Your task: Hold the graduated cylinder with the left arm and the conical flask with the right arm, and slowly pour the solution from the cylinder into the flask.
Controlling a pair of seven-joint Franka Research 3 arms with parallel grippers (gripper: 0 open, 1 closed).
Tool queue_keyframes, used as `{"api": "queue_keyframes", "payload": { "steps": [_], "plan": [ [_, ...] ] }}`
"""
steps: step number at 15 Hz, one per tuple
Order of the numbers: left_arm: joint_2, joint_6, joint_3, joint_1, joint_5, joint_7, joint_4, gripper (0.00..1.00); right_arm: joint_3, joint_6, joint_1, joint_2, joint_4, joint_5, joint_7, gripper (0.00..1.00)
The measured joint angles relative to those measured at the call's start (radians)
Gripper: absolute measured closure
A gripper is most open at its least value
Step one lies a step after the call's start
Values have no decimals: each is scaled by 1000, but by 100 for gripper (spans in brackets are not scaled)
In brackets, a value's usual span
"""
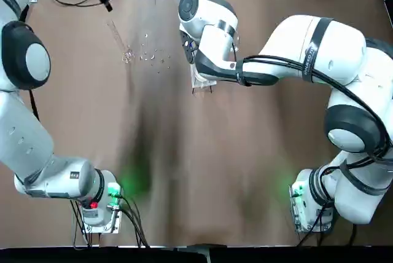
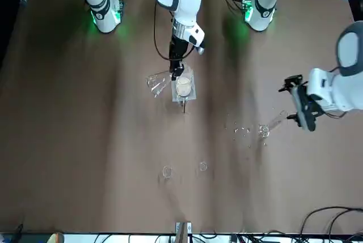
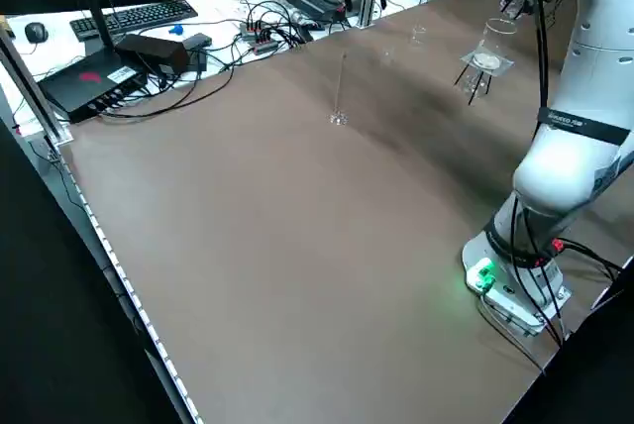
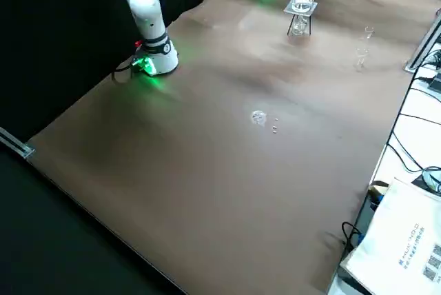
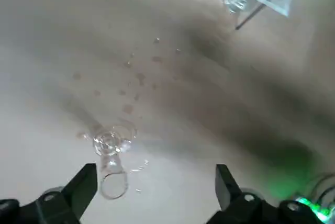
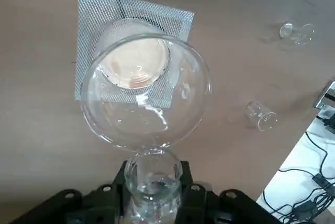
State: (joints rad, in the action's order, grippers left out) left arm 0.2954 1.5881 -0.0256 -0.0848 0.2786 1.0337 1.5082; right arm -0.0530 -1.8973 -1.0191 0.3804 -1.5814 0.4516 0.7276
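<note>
The graduated cylinder (image 3: 339, 97), a tall, thin tube of clear glass with a flared foot, stands upright on the brown tabletop (image 3: 327, 246). It is the landmark for all positions below.

Left gripper (image 5: 157, 182): black, 2 fingers, positioned at the upper end of the cylinder. The jaws stand wide open and grip nothing. In the left wrist view, the cylinder's mouth shows between the 2 fingers, closer to 1 of them.

Clear droplets (image 1: 152, 58) lie scattered beside the cylinder's foot, on the robot's right side of it.

Right gripper (image 6: 157, 187): black, 2 fingers, well apart from the cylinder, to the robot's right of it. The jaws are closed on the neck of the conical flask (image 2: 159, 83), a clear glass vessel with a flared body. The flask leans; its exact angle cannot be told.

A thin-legged stand with a square, pale mesh plate (image 6: 178, 22) is on the same side of the cylinder, near the flask. A white disc (image 2: 183, 86) shows on the plate.

2 small clear glass vessels (image 6: 297, 33) (image 6: 261, 115) are on the tabletop, also to the robot's right of the cylinder, nearer the front camera.
</note>
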Motion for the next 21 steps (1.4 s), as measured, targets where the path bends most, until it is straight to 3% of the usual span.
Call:
{"api": "queue_keyframes", "payload": {
  "steps": [4, 10, 15, 21],
  "plan": [
    [-2, 21, 1, -81, -97, -360, -1, 0, 0, 15, -4, 3, 15, 24, 0, 61],
    [-60, 25, 1, -117, -217, -846, -2, 0, 0, 58, -8, 4, 35, 59, 0, 61],
    [-120, 7, 0, -119, -275, -1044, -1, 0, 0, 95, -25, 6, 44, 82, 0, 61],
    [-175, -106, -5, -116, -281, -1235, 0, 0, 0, 140, -48, 52, 101, 101, -1, 61]
  ]
}}
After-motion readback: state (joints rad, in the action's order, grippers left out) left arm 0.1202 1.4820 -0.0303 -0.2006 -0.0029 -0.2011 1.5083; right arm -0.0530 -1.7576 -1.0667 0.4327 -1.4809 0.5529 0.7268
